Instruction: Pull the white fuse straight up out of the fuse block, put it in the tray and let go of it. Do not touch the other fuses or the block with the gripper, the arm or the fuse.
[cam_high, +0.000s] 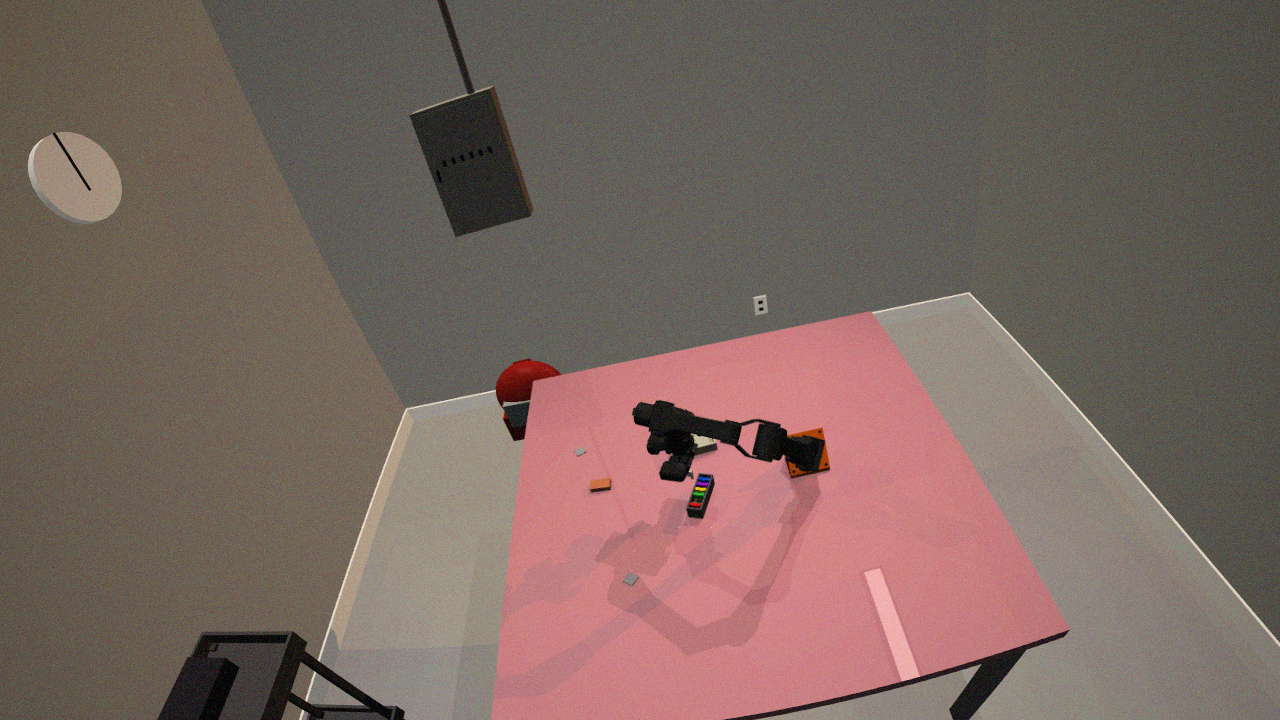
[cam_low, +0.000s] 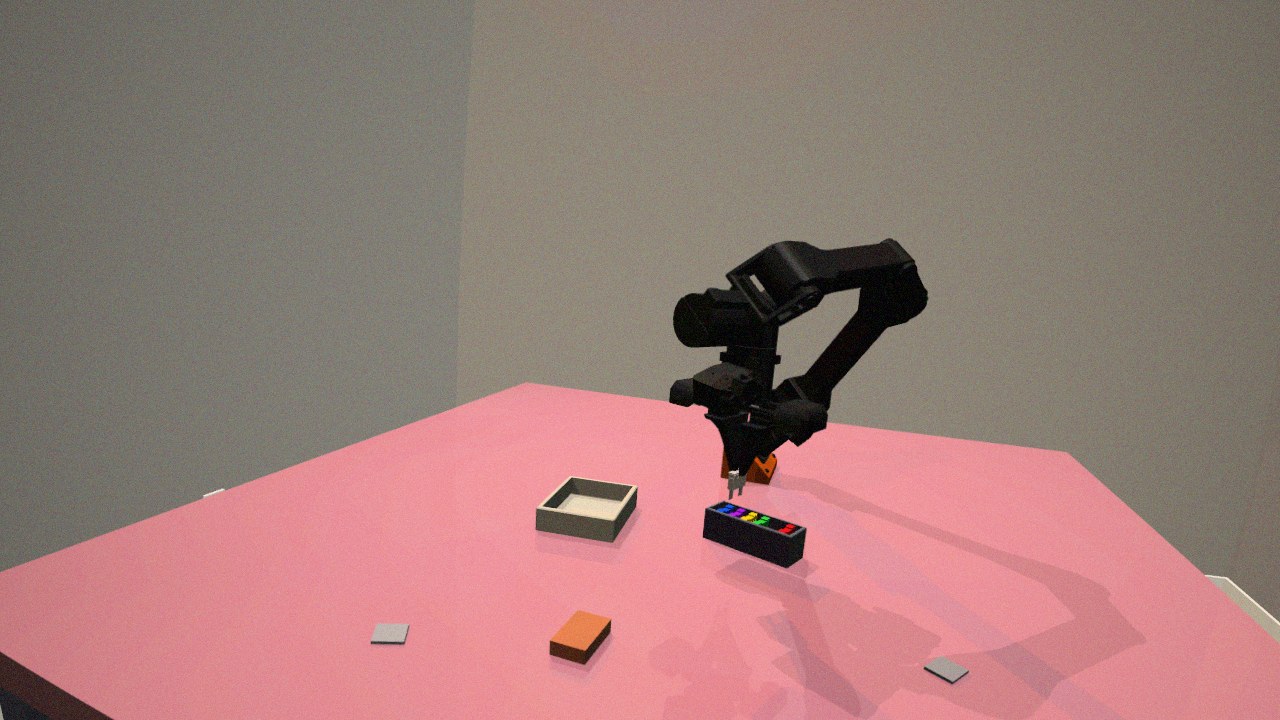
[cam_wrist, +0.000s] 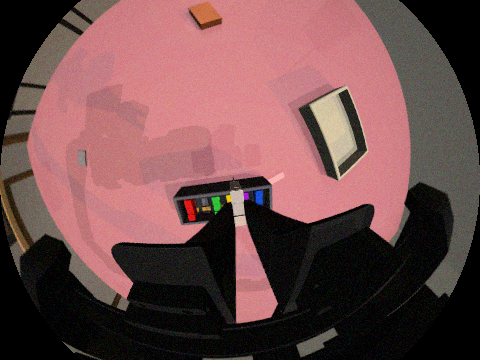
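My gripper (cam_low: 735, 476) (cam_wrist: 238, 206) (cam_high: 677, 467) is shut on the white fuse (cam_low: 735, 487) (cam_wrist: 238, 211) and holds it upright, a little above the black fuse block (cam_low: 753, 537) (cam_wrist: 220, 191) (cam_high: 701, 507) and clear of it. The fuse hangs over the block's end nearest the tray. Blue, purple, yellow, green and red fuses stand in the block, with an empty slot beside the red one. The beige tray (cam_low: 581, 524) (cam_wrist: 315, 132) stands empty on the pink table to the left of the block in the exterior view. In the top view the tray is mostly hidden behind the arm.
An orange block (cam_low: 580, 634) (cam_wrist: 204, 15) (cam_high: 599, 484) and two flat grey tiles (cam_low: 390, 633) (cam_low: 946, 668) lie on the table nearer the front. The arm's orange base (cam_high: 808, 450) stands behind the fuse block. A pale strip (cam_high: 890, 622) lies near the table's edge.
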